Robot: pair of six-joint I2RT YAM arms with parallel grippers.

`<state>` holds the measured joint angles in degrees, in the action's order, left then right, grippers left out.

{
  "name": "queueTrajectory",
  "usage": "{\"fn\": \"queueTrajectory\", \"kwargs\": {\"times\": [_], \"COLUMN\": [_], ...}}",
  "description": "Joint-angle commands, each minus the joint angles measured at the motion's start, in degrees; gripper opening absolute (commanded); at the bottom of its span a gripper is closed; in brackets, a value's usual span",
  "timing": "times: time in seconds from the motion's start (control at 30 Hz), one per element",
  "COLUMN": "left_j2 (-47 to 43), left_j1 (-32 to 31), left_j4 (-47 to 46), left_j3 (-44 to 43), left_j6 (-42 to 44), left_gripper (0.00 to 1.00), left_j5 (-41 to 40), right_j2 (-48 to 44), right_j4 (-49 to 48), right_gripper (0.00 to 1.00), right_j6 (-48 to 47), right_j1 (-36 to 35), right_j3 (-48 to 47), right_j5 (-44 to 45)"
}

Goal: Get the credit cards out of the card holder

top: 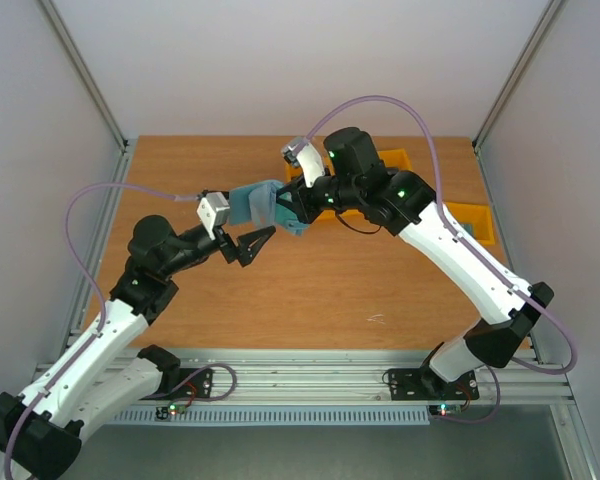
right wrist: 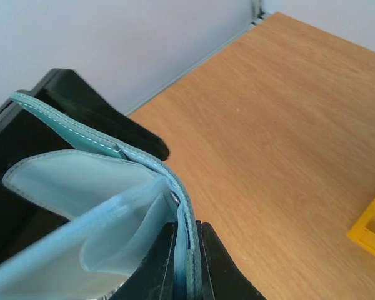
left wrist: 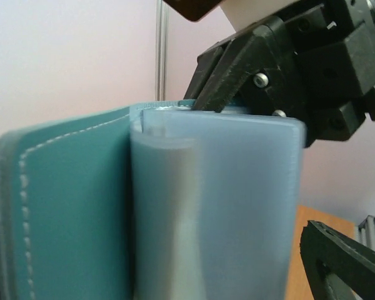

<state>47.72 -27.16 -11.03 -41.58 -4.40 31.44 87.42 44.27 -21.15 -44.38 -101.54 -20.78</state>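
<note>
The teal-blue card holder (top: 260,203) is held up above the table, partly unfolded, with its pale clear sleeves showing. My right gripper (top: 298,210) is shut on one edge of it; in the right wrist view the gripper (right wrist: 189,228) pinches the holder's stitched edge (right wrist: 184,206). My left gripper (top: 258,243) is open just left of and below the holder. In the left wrist view the holder (left wrist: 69,219) fills the space between the fingers, and one black finger (left wrist: 344,262) stands apart at its right. I cannot make out any credit card; the sleeves hide their contents.
Yellow plastic bins stand on the wooden table behind and to the right of the right arm (top: 400,160) (top: 475,222); a corner of one shows in the right wrist view (right wrist: 372,234). Grey walls close in the table's far and side edges.
</note>
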Motion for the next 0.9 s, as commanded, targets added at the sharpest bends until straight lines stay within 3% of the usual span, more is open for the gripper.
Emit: {"fn": "queueTrajectory", "kwargs": {"times": [0.0,0.27,0.33,0.43,0.6,0.8,0.87], "left_j2": [0.0,-0.1,-0.4,-0.7,-2.3,-3.7,-3.8], "left_j1": [-0.4,-0.4,-0.4,-0.4,-0.4,-0.4,-0.4], "left_j4": [-3.3,-4.7,-4.9,-4.5,-4.0,-3.8,-2.5], "left_j3": [1.2,1.6,1.8,2.1,2.7,2.5,2.1], "left_j6": [7.8,13.0,12.4,9.8,6.2,1.1,0.1], "left_gripper": [0.99,0.97,0.84,0.53,0.19,0.01,0.0], "left_j5": [-2.0,-4.4,-5.6,-7.1,-6.2,-0.1,-0.8], "right_j2": [1.0,1.4,1.0,0.4,-1.8,-2.6,-2.7], "right_j4": [2.1,1.7,2.0,2.4,2.6,4.1,4.5], "right_gripper": [0.01,0.01,0.01,0.01,0.01,0.01,0.04], "right_j6": [2.2,0.7,0.1,-1.2,-3.8,-6.0,-6.3], "right_j1": [-0.5,-1.3,-1.3,-1.3,-1.2,0.2,1.0], "right_j3": [-2.9,-3.2,-3.0,-2.6,-1.3,-1.1,-0.9], "right_j5": [4.3,2.7,2.5,1.7,0.4,-2.6,-3.1]}}
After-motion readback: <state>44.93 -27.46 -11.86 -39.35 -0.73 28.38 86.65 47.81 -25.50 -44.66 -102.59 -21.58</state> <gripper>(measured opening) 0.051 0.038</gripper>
